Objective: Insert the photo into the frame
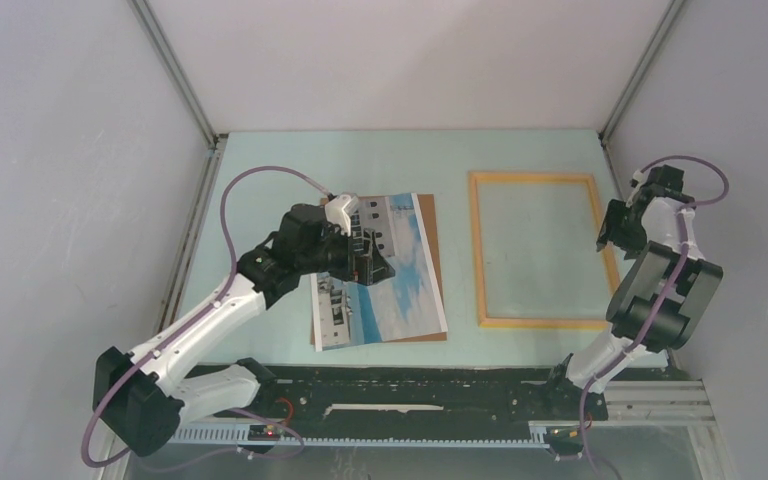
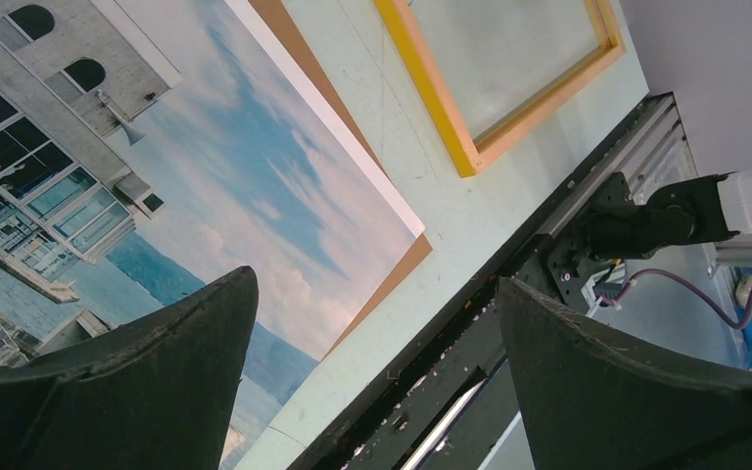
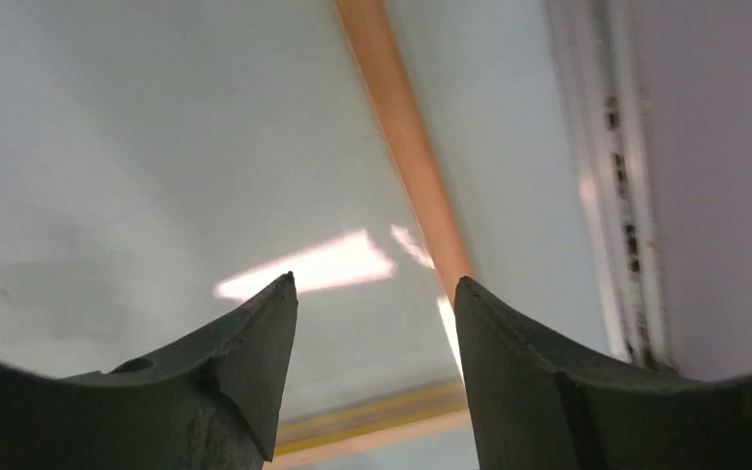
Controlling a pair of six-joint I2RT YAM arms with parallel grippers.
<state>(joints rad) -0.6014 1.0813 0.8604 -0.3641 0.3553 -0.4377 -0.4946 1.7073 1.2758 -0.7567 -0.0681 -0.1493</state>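
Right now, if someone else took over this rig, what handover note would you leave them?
Left gripper: open, empty, hovering over the photo.
Right gripper: open, empty, above the right rail of the frame.
Photo: lies flat on the brown backing board, left of the frame, not gripped.
Frame: flat on the table, nothing inside it.
Done: nothing that shows yet.
Left to do: pick up the photo and lay it in the frame.
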